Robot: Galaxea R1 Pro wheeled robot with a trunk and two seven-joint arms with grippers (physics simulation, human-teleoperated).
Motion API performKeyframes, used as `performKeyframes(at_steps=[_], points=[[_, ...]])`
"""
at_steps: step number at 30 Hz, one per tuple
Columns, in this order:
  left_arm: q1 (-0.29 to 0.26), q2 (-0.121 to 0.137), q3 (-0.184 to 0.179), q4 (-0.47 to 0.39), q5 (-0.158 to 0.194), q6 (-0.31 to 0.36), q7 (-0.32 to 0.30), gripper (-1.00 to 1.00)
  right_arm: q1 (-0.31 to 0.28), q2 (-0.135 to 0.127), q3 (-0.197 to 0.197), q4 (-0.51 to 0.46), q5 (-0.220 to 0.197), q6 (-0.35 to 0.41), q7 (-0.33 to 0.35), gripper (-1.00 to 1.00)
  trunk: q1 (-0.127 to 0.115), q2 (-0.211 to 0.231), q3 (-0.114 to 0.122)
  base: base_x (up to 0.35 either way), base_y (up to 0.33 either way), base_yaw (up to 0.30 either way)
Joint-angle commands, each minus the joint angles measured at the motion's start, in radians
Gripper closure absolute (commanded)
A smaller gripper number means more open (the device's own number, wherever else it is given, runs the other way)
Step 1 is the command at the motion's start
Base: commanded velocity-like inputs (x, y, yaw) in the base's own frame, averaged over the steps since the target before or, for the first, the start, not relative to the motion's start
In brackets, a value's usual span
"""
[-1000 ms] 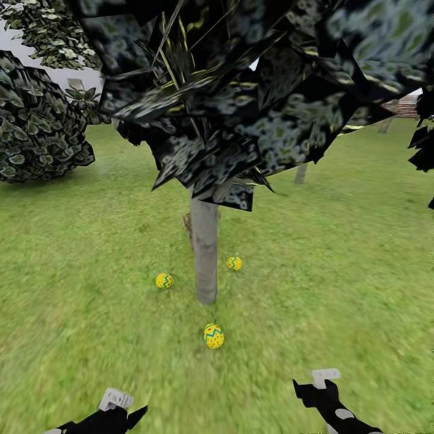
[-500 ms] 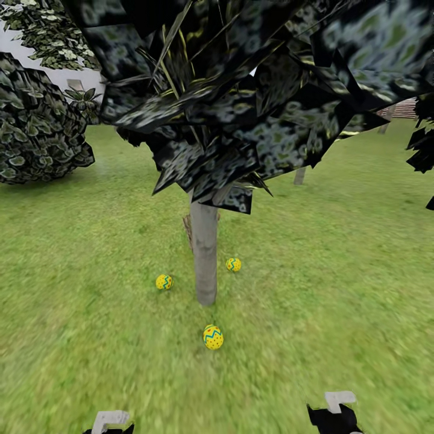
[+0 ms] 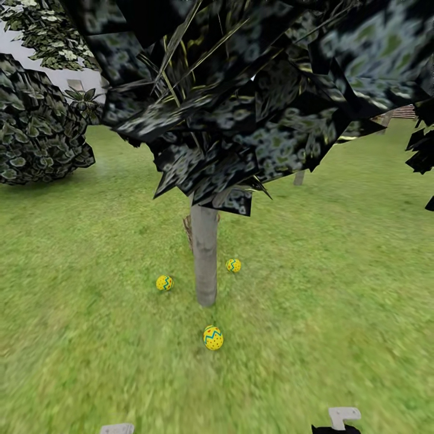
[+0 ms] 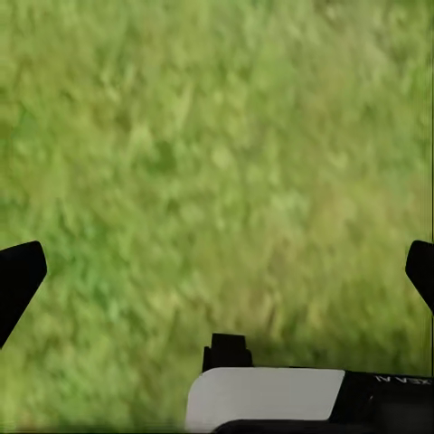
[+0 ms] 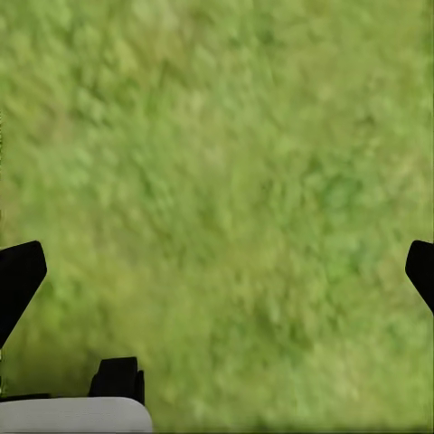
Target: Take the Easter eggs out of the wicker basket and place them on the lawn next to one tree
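Three Easter eggs lie on the lawn [image 3: 337,259] around the grey trunk of the tree [image 3: 205,259]. One egg [image 3: 164,283] is to the trunk's left, one [image 3: 233,265] to its right, and one [image 3: 213,337] in front of it, nearer me. A small brown ragged shape [image 3: 187,229] peeks out from behind the trunk; I cannot tell whether it is the wicker basket. My left gripper [image 4: 217,280] and right gripper [image 5: 217,280] are both open over bare grass, holding nothing. Their tops barely show at the head view's lower edge.
The tree's dark angular foliage [image 3: 253,90] hangs low over the trunk. A round leafy bush [image 3: 36,126] stands at the left. A second trunk [image 3: 299,176] and a stretch of slat fence [image 3: 407,111] lie further back on the right.
Both arms have dropped toward the bottom of the head view until only their tips remain. The eggs and the tree have not moved.
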Motion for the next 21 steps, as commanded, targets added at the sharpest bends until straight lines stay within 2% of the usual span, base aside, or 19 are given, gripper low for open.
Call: performKeyframes(at_steps=[1,3,13,15,18,21], points=[[-0.001,-0.003,-0.004,0.001,0.01,-0.003,0.0,-1.0,-0.001,0.001,0.009,0.004,-0.009,-0.007,0.0,-1.0,-0.004,0.006,0.002,0.0,0.0,0.0],[-0.001,-0.007,-0.005,0.002,0.01,-0.003,0.002,-1.0,-0.001,0.001,0.009,0.004,-0.009,-0.007,0.0,-1.0,-0.011,0.02,0.009,0.0,0.0,0.0],[-0.001,-0.008,-0.006,0.003,0.009,-0.003,0.003,-1.0,0.002,0.005,0.01,0.004,-0.009,-0.007,0.004,-1.0,-0.011,0.02,0.021,0.0,0.0,0.0],[-0.001,-0.008,-0.006,0.004,0.009,-0.003,0.003,-1.0,0.009,0.021,0.009,0.004,-0.01,-0.006,0.004,-1.0,-0.011,0.02,0.023,0.0,0.0,0.0],[-0.001,-0.008,-0.006,0.02,0.009,-0.003,0.003,-1.0,0.033,0.064,0.009,0.004,-0.009,-0.006,0.002,-1.0,-0.011,0.02,0.024,0.0,0.0,0.0],[-0.001,-0.008,-0.006,0.036,0.009,-0.003,0.003,-1.0,0.054,0.096,0.009,0.004,-0.009,-0.007,0.0,-1.0,-0.011,0.02,0.027,0.0,0.0,0.0]])
